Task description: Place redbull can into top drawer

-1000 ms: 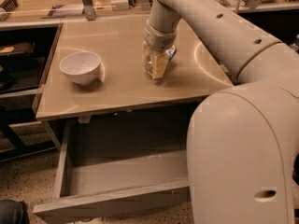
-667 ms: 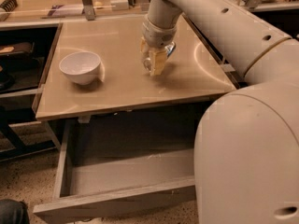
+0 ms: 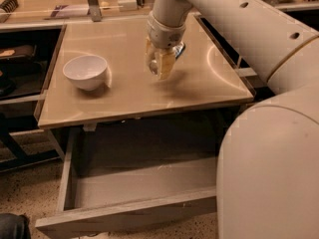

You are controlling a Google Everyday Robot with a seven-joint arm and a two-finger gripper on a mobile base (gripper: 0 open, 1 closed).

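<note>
My gripper (image 3: 160, 67) hangs from the arm over the middle of the beige tabletop (image 3: 124, 91), fingers pointing down. It is shut on the redbull can (image 3: 178, 50), of which the silver end shows between the yellowish fingers (image 3: 167, 63) and a blue and silver part sticks out to their right. The can is held just above the tabletop, with a shadow under it. The top drawer (image 3: 134, 214) is pulled open below the table's front edge, and its grey bottom (image 3: 144, 183) is bare. My arm's big white body covers the drawer's right part.
A white bowl (image 3: 86, 71) stands on the left part of the tabletop. Shelves and a counter with small items run along the back. A dark rack stands to the left of the table.
The gripper has lifted slightly and shifted a little to the left with the can in it. The bowl and drawer have not moved.
</note>
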